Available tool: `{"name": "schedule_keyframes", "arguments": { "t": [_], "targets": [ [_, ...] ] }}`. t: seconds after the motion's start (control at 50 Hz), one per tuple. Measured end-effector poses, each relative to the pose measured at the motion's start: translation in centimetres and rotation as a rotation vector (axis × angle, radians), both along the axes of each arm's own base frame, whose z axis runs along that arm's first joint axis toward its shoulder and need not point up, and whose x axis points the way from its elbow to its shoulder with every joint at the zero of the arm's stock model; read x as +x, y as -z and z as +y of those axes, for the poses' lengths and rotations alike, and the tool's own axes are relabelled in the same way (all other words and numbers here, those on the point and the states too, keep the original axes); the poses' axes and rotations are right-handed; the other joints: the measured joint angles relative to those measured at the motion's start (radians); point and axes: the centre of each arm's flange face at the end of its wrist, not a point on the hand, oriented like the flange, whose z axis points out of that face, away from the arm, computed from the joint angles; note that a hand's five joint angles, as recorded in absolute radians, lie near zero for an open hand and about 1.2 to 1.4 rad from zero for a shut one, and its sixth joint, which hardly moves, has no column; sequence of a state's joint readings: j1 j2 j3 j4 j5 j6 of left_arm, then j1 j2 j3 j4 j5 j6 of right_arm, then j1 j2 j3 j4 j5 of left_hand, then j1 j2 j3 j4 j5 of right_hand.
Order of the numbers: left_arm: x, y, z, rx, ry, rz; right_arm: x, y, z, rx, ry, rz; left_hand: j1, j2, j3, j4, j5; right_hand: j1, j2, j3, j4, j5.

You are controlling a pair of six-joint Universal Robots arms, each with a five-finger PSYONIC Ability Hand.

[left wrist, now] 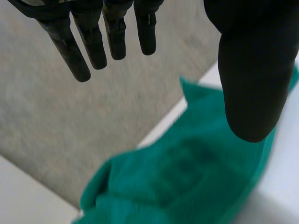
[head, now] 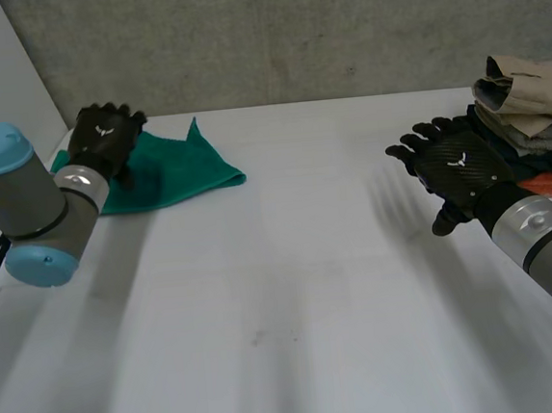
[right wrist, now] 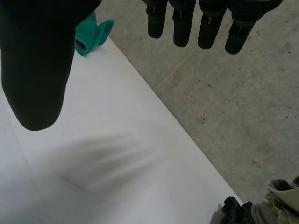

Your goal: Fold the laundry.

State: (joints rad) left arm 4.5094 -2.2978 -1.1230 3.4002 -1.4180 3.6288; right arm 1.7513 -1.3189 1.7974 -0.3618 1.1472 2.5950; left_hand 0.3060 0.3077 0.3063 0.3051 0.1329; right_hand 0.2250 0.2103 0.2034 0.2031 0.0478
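Green cloth (head: 181, 171) is lying at the desk's (head: 285, 312) far left; I'm holding the left robot hand (head: 104, 139) over its left part, fingers straight and empty. Meanwhile the right robot hand (head: 456, 167) is hovering, fingers spread, beside the clothes pile (head: 528, 107) at far right.

In the head view, the left hand (head: 104, 136) covers the left part of the green cloth (head: 181, 166). The stack of clothes (head: 528, 107) runs off that view's right edge, its lower layers partly behind the right hand (head: 456, 167).
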Motion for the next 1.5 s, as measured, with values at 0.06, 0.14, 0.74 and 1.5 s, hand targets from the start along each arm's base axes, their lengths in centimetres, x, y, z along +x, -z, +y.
{"name": "schedule_keyframes", "arguments": {
  "t": [0.06, 0.14, 0.74, 1.5],
  "targets": [
    [1.3, 1.7, -1.9, 0.047, -0.018, -0.019, 0.0, 0.1, 0.0, 0.003, 0.0, 0.001, 0.032, 0.028, 0.029, 0.031, 0.033, 0.0, 0.0, 0.0, 0.0, 0.0],
    [3.5, 3.6, -4.0, 0.11, -0.039, -0.026, 0.0, 0.3, 0.0, 0.005, -0.001, 0.003, 0.05, 0.048, 0.051, 0.053, 0.055, 0.0, 0.0, 0.0, 0.0, 0.0],
    [7.6, 7.9, -10.0, 0.047, -0.057, -0.008, 0.3, 2.4, -0.3, 0.054, 0.003, 0.024, 0.462, 0.459, 0.458, 0.459, 0.45, 0.0, 0.0, 0.0, 0.0, 0.0],
    [5.3, 5.7, -9.5, -0.022, -0.06, 0.016, -0.1, 2.6, -0.7, 0.061, 0.029, 0.029, 0.836, 0.884, 0.877, 0.889, 0.843, 0.0, 0.0, 0.0, 0.0, 0.0]
  ]
}}
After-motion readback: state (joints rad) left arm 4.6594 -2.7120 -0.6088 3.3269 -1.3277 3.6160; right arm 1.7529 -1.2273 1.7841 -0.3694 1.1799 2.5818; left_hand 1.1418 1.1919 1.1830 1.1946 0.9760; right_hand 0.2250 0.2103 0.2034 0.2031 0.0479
